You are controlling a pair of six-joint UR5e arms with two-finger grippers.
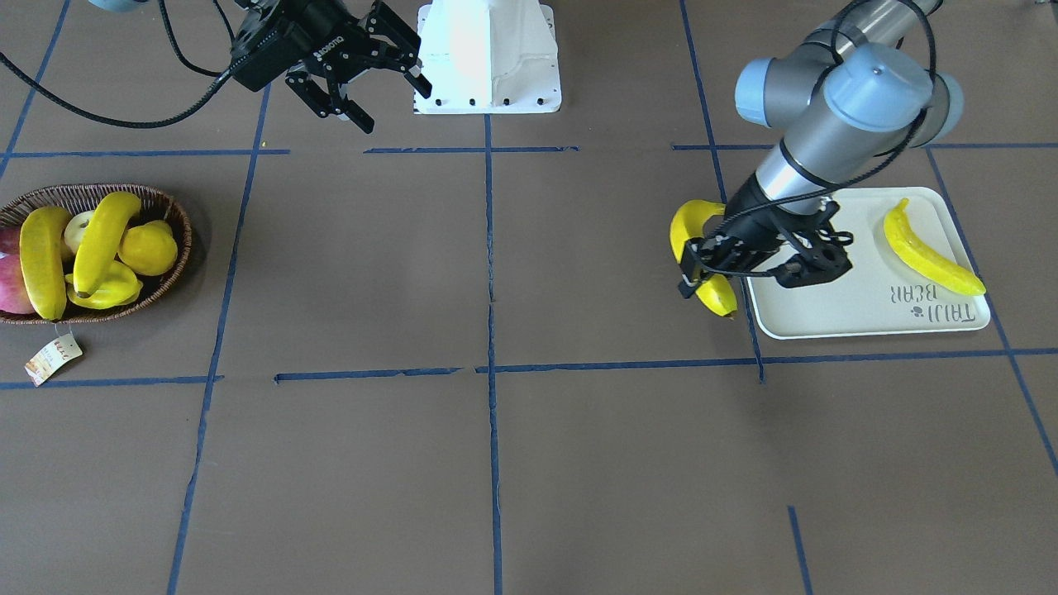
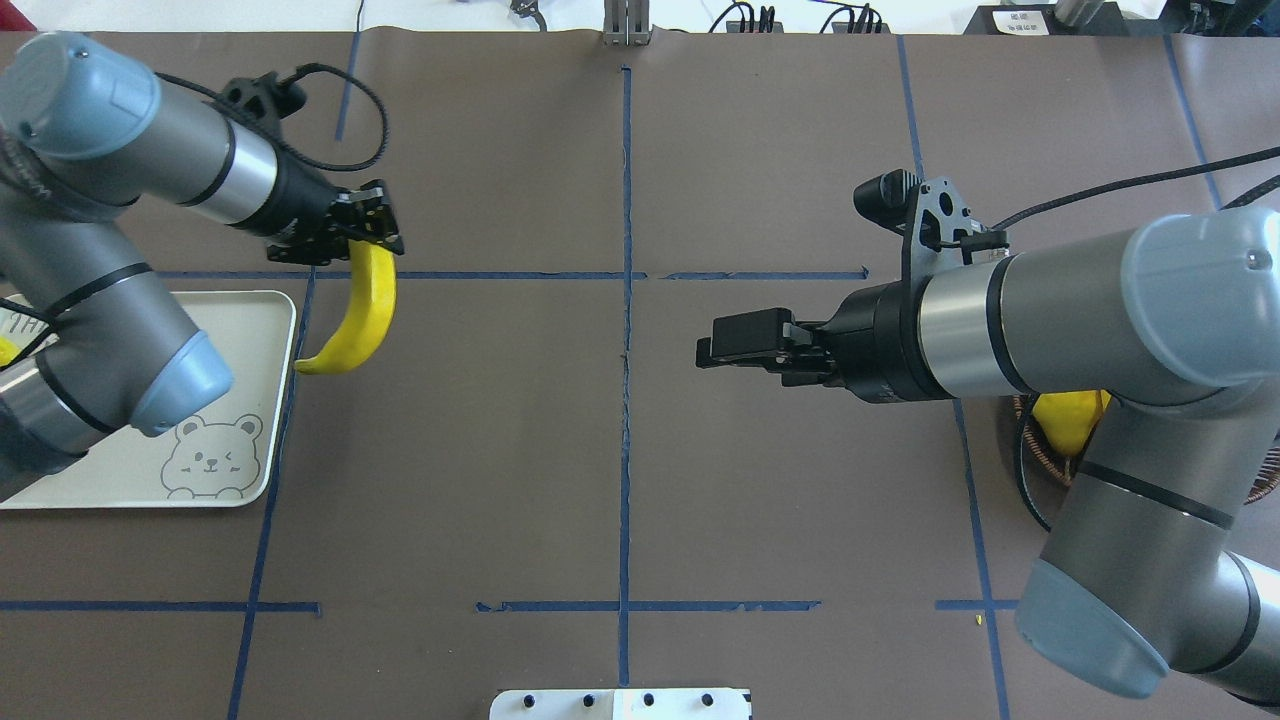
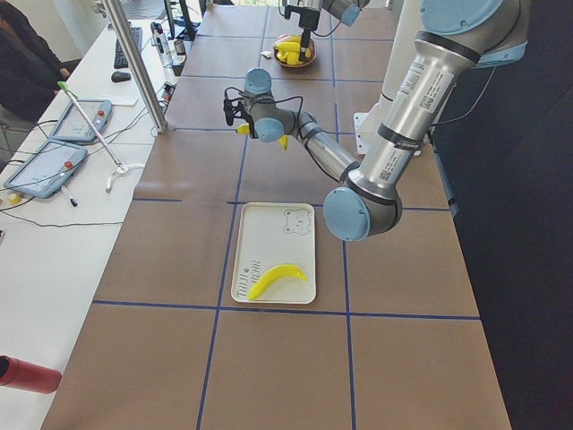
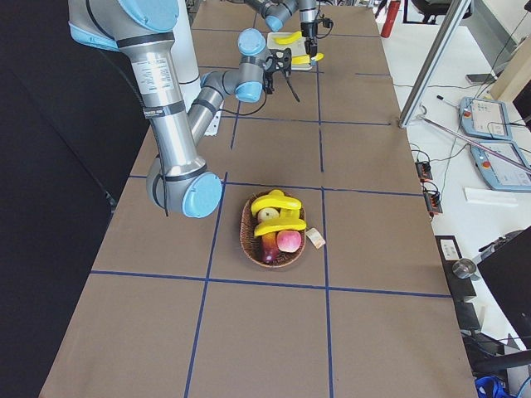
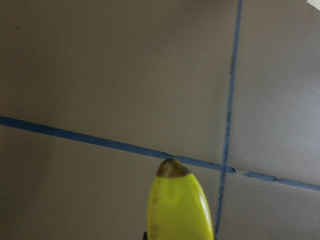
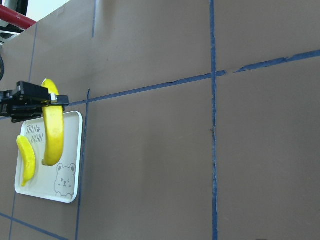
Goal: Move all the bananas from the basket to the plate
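- Your table is covered in brown paper, marked into squares with blue tape. The plate is at the robot's left end and the basket at its right end, well apart.
- Done: one banana lies flat on the plate, along its far side from the bear print.
- In hand: the left claw pinches a second banana by its upper end. It hangs curved in the air just beside the plate's inner edge. From these angles you can't be sure whether its lower tip is over the rim or just outside it, so count it as not yet delivered.
- Left: two bananas lie in the basket, on top of the other fruit, with nothing gripping them.
- The right claw is spread and empty. It hovers over the middle of the table near the robot's base, well apart from the basket.
- Your tally, as a judgement: one of four down, one about to land, two to go, so about a quarter of the job is finished.
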